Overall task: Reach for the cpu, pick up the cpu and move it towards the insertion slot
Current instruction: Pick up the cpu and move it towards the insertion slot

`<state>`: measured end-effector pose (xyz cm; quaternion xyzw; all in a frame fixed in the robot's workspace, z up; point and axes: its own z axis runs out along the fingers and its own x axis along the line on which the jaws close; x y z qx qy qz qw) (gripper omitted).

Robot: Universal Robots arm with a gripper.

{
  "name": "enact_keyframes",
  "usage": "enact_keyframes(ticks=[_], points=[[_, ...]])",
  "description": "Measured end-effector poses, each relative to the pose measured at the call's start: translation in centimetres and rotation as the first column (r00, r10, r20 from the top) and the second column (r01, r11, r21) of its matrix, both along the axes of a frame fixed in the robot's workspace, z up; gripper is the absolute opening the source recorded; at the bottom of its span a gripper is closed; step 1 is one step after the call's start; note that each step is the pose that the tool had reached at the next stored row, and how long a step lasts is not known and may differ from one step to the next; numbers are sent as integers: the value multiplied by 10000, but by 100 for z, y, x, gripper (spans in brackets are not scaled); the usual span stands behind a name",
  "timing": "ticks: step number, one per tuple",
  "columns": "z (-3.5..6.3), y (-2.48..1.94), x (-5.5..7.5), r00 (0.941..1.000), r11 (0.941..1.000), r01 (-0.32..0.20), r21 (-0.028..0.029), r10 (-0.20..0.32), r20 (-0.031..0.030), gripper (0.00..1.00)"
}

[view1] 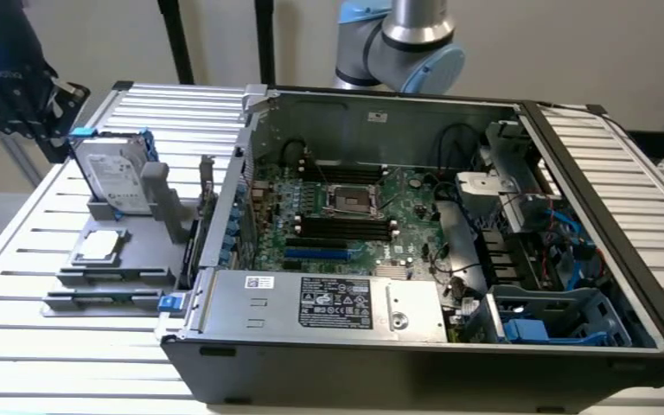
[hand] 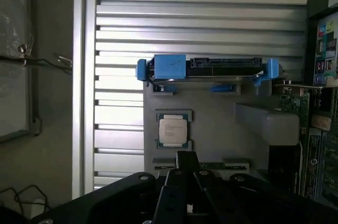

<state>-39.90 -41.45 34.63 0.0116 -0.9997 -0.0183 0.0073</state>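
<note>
The cpu [view1: 98, 246] is a small square chip with a silver top, lying flat in a grey holder [view1: 113, 277] on the slatted table, at the exterior view's left of the open computer case. The wrist view has the cpu [hand: 172, 130] a short way ahead of my gripper [hand: 186, 156], whose black fingers meet at one tip with nothing between them. The insertion slot [view1: 352, 201] is the square metal-framed socket with a dark centre on the green motherboard inside the case. The arm [view1: 401, 43] rises behind the case.
An upright silver hard drive [view1: 113, 177] with blue rails [hand: 169, 68] stands just beyond the cpu on the same holder. The case wall [view1: 222, 225] separates the holder from the motherboard. A power supply [view1: 321, 303] and cables [view1: 539, 251] crowd the case.
</note>
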Motion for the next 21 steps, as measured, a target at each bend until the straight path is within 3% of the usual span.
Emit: enact_keyframes(ticks=[4, 8, 10, 14, 19, 21], points=[[-27, -10, -41, 9999, 10000, -59, -2, 59, -82, 11], [-39, -45, -111, 9999, 9999, -118, 2, 118, -90, 11], [-40, -74, -122, 9999, 9999, -135, 65, 135, -77, 11], [-42, -101, -121, 9999, 9995, -143, 265, 145, -72, 11], [-42, -102, -121, 9999, 9995, -143, 286, 145, -72, 12], [-43, -103, -121, 9999, 9995, -143, 286, 145, -73, 24]])
